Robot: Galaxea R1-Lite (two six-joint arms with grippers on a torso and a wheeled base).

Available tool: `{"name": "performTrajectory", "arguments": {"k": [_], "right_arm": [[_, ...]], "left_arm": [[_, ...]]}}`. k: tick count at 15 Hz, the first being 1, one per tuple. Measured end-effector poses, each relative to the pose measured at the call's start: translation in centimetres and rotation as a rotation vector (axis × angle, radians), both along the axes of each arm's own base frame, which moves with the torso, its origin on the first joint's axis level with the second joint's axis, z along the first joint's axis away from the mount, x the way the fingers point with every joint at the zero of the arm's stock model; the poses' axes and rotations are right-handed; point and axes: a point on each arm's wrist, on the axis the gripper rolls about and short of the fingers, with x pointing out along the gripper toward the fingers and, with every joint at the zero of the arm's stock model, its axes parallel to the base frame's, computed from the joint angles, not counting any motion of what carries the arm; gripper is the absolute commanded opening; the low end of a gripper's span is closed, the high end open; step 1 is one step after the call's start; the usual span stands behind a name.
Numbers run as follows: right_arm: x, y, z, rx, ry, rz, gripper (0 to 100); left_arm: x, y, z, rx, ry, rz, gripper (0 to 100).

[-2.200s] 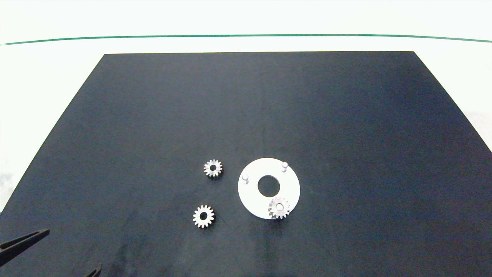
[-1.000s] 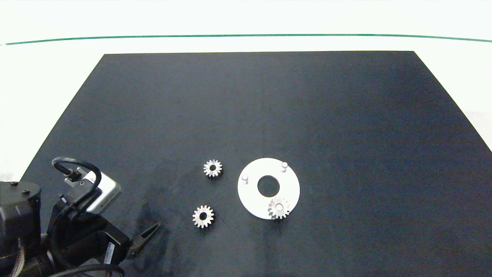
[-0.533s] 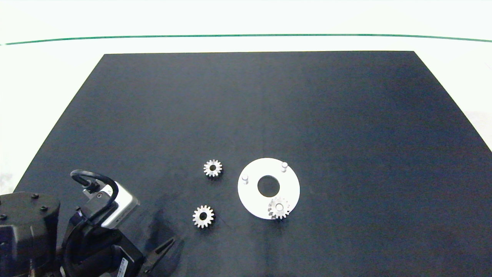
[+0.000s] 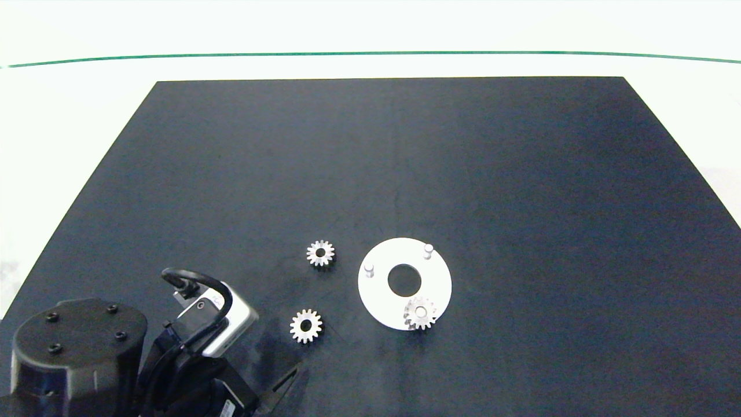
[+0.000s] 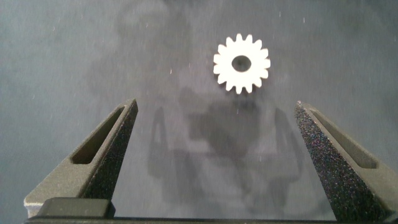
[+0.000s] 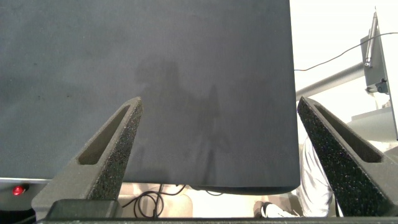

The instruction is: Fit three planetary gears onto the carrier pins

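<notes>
A flat white disc (image 4: 377, 294) lies on the black mat, with two bare carrier pins (image 4: 369, 269) (image 4: 428, 250) standing upright on it. One silvery planetary gear (image 4: 421, 313) sits over the third pin at the disc's near rim. Two more gears lie flat on the mat left of the disc, one farther (image 4: 321, 253) and one nearer (image 4: 305, 326). My left gripper (image 4: 285, 384) is low at the bottom left, just short of the nearer gear. In the left wrist view this gripper (image 5: 214, 106) is open, and the gear (image 5: 242, 63) lies beyond its fingertips. My right gripper (image 6: 220, 99) is open with nothing between its fingers and is outside the head view.
The black mat (image 4: 405, 145) covers most of the white table, with a green line (image 4: 370, 54) along the far side. The right wrist view shows the mat's edge (image 6: 249, 186), with cables and a metal stand (image 6: 379, 50) beyond it.
My left arm has come in from the bottom left corner and moved right, closing on the nearer loose gear. The gears and the disc have not moved.
</notes>
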Motion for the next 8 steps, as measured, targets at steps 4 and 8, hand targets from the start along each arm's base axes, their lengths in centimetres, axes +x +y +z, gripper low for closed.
{"name": "performTrajectory", "arguments": {"k": [4, 8], "right_arm": [[-0.1, 0.0, -0.1, 0.0, -0.002, 0.0, 100], [-0.2, -0.1, -0.1, 0.002, -0.008, 0.0, 100]], "left_arm": [[1.1, -1.3, -0.8, -0.01, -0.01, -0.008, 100], [1.5, -2.4, -1.6, -0.009, -0.004, -0.023, 100]]}}
